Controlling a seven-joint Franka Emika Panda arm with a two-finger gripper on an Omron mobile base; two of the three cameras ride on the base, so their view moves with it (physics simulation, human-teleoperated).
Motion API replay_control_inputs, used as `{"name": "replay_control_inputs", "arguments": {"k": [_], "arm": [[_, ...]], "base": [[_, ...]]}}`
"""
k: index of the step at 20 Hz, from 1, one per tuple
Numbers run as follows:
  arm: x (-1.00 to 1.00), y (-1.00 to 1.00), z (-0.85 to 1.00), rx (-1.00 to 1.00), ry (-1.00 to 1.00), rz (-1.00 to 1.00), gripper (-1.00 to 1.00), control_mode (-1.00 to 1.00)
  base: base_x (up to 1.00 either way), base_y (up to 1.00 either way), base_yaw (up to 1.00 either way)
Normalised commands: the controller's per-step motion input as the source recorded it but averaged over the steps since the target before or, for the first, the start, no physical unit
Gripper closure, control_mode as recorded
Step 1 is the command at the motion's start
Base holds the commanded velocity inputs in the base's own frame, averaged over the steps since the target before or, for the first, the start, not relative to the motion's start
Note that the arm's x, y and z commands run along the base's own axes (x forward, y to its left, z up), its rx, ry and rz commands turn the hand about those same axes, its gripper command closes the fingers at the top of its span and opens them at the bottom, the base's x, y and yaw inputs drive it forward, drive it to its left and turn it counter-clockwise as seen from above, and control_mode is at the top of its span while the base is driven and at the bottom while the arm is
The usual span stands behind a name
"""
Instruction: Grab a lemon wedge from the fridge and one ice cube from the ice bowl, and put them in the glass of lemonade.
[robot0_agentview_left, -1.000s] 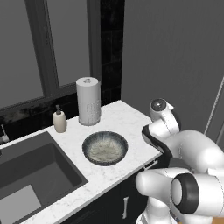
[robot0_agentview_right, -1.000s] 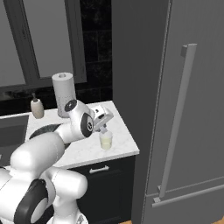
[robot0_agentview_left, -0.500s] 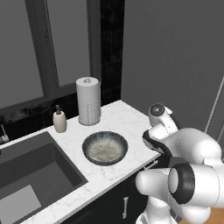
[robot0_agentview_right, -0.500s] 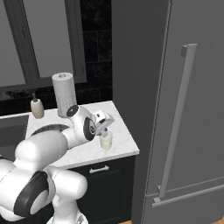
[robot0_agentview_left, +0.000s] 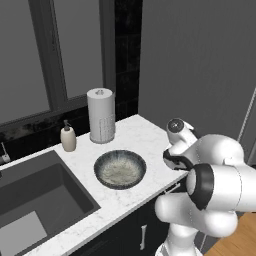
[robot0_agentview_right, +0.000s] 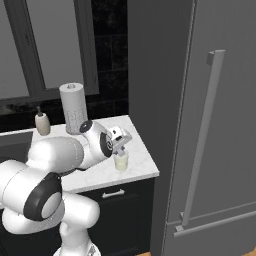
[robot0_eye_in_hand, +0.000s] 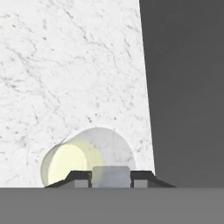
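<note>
The glass of lemonade (robot0_agentview_right: 120, 162) stands near the counter's right front corner, close to the fridge (robot0_agentview_right: 220, 100). My gripper (robot0_agentview_right: 121, 144) hangs just above its rim, pointing down. In the hand view the gripper (robot0_eye_in_hand: 111, 174) is shut on a pale ice cube (robot0_eye_in_hand: 111, 178), with the glass (robot0_eye_in_hand: 74, 159) and its yellowish liquid right below. The ice bowl (robot0_agentview_left: 120, 169), dark grey with a speckled inside, sits mid-counter to the left of the arm. The fridge door is closed, and the lemon wedge is hidden.
A paper towel roll (robot0_agentview_left: 101, 115) and a beige soap bottle (robot0_agentview_left: 68, 137) stand at the back of the marble counter (robot0_agentview_left: 145, 137). The dark sink (robot0_agentview_left: 35, 195) lies to the left. The fridge's long bar handle (robot0_agentview_right: 202, 135) runs vertically to the right.
The hand has come down and slightly right, closer over the glass, with the ice cube still held. Bowl and glass have not moved.
</note>
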Motion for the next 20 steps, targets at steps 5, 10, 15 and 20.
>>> {"name": "replay_control_inputs", "arguments": {"k": [5,10,15,20], "arm": [[0.10,-0.01,-0.22,0.00,0.01,-0.03,1.00,-1.00],[0.10,0.00,-0.17,0.00,0.01,-0.03,1.00,-1.00],[0.08,-0.03,-0.10,0.00,0.01,-0.02,1.00,-1.00],[0.00,-0.05,0.00,0.00,0.00,-0.01,1.00,-1.00]], "base": [[0.00,0.00,0.00],[0.00,0.00,0.00],[0.00,0.00,0.00],[0.00,0.00,0.00]]}}
